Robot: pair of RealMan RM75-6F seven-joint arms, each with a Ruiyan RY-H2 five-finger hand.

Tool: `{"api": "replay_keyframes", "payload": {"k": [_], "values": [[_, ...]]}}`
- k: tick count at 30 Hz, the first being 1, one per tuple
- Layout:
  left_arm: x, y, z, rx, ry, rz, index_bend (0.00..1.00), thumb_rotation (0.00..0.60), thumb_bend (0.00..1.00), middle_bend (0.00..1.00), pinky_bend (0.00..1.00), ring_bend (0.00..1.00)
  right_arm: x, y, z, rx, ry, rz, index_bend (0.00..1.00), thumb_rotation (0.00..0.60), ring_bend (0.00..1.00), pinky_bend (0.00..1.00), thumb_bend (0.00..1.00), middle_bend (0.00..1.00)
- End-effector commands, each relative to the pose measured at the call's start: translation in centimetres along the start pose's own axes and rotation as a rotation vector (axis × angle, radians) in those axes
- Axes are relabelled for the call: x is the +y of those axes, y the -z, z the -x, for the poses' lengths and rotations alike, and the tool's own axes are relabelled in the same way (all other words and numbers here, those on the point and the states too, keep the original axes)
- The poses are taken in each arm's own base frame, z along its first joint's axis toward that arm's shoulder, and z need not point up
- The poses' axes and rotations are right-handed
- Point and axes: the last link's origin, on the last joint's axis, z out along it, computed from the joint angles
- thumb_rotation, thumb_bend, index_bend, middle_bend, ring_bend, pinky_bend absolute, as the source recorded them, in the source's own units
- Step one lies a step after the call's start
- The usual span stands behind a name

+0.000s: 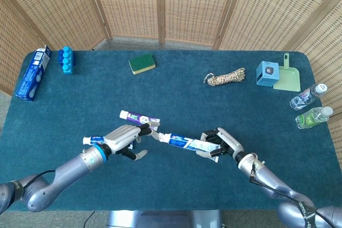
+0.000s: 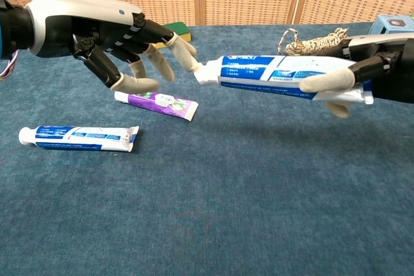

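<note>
My right hand grips the flat end of a blue-and-white toothpaste tube and holds it level above the cloth, cap pointing left. My left hand hovers with its fingers spread. One of its fingertips is at the tube's cap, and the hand holds nothing. Under the left hand a purple tube lies on the table. A second blue tube lies nearer the front left.
Along the back of the blue table are a toothpaste box, a blue toy building block, a green sponge, a coiled rope, a blue box and a green dustpan. Two bottles lie at the right edge.
</note>
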Motion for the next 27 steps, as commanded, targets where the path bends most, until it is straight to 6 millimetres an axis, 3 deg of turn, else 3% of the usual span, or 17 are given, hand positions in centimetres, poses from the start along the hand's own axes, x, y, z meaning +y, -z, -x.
{"api": "replay_keyframes", "payload": {"k": [1, 27], "values": [[-0.1, 0.0, 0.0, 0.001, 0.002, -0.001, 0.27, 0.6, 0.41, 0.08, 0.4, 0.24, -0.3, 0.2, -0.1, -0.008, -0.021, -0.012, 0.93, 0.6, 0.8, 0.7, 0.53, 0.81], [0.0, 0.0, 0.5, -0.005, 0.023, 0.011, 0.25, 0.6, 0.41, 0.08, 0.4, 0.24, -1.4, 0.6, -0.5, -0.024, -0.124, -0.082, 0.93, 0.6, 0.8, 0.7, 0.54, 0.81]]}}
